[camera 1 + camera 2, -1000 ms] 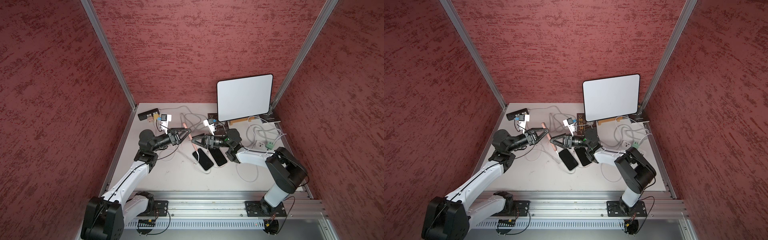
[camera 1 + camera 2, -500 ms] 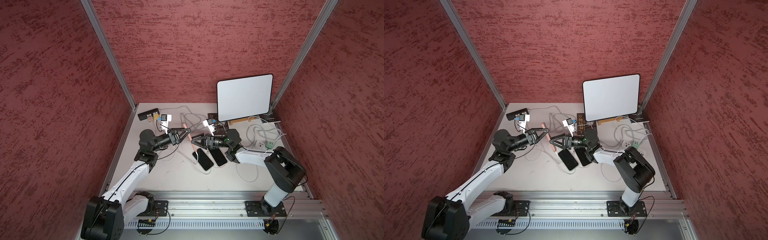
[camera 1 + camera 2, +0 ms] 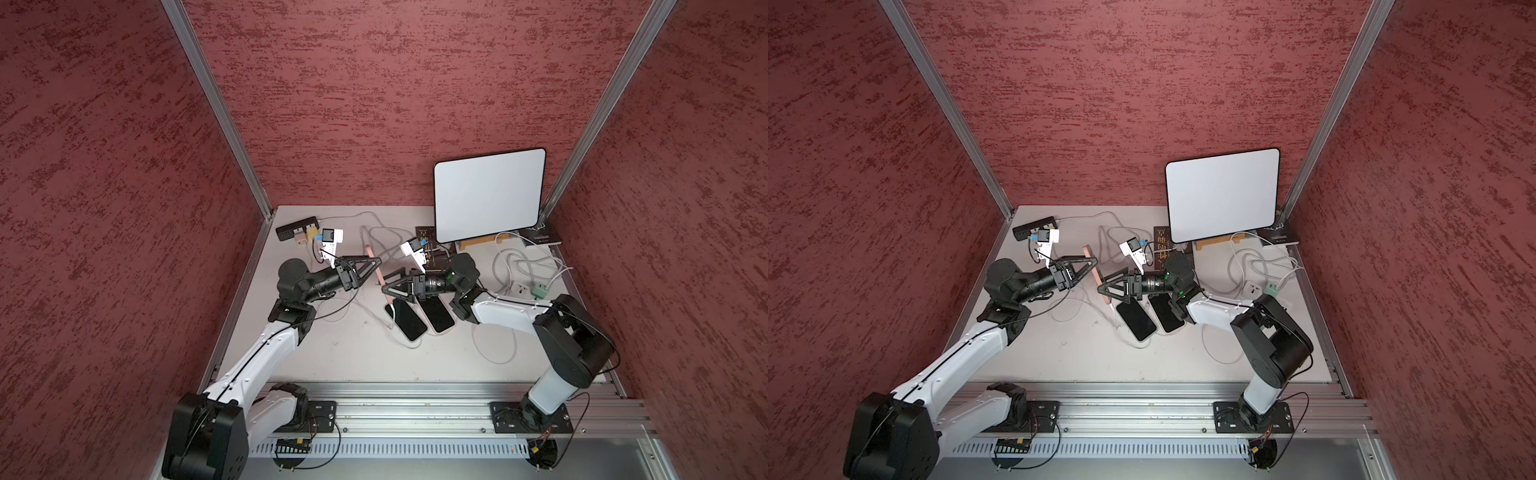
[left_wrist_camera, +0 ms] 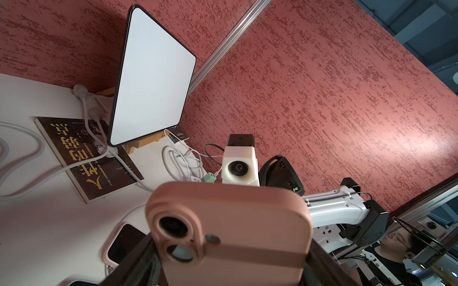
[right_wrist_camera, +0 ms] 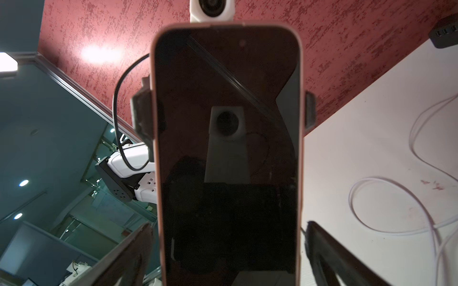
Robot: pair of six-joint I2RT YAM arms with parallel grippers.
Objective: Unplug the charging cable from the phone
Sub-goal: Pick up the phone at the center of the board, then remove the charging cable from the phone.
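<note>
Pink-cased phone [image 5: 228,148] hangs edge-up above the desk's [image 3: 353,357] middle, clamped by the left pincer [image 3: 373,266]; the right pincer [image 3: 387,289] gapes wide around its other end. The left arm [image 3: 266,349] and right arm [image 3: 507,316] reach inward.

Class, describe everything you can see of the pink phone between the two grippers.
The pink phone has a matte pink case, a two-lens camera bump on its back and a dark, unlit screen. It is held on edge, clamped at its long sides by the left gripper; the open jaws of the right gripper flank one end. Its charging port is hidden.
</note>
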